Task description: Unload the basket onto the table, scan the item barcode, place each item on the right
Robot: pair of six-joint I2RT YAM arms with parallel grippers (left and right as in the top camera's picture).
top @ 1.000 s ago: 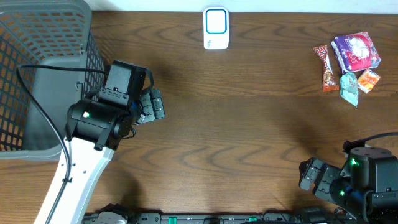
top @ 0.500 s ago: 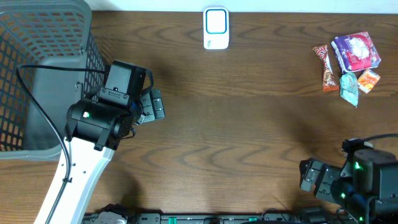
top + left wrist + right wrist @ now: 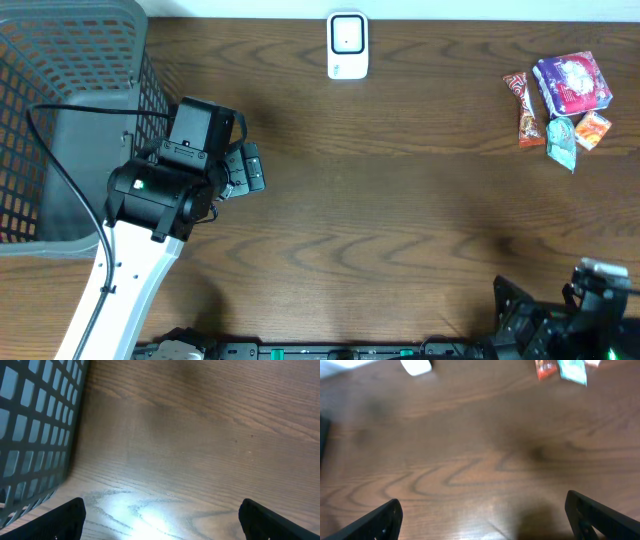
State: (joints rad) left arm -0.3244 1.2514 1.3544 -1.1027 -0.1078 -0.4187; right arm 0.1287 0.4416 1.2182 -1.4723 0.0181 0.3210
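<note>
A white scanner [image 3: 347,45] with a small screen lies at the table's far middle edge; the right wrist view catches it at the top left [image 3: 416,367]. A small pile of snack items sits at the far right: a purple packet [image 3: 571,82], a red bar [image 3: 523,110], a teal packet [image 3: 561,142] and an orange one [image 3: 593,129]. My left gripper [image 3: 245,170] hangs open beside the basket, over bare wood [image 3: 160,525]. My right gripper [image 3: 508,305] stands open at the front right edge, nothing between its fingers [image 3: 485,522].
A large grey mesh basket [image 3: 60,120] fills the far left corner, and its wall [image 3: 35,425] stands close to my left gripper. A black cable [image 3: 60,180] runs over the basket to the left arm.
My right arm has drawn back toward the front right corner, partly leaving the overhead view. The left arm has stayed still.
</note>
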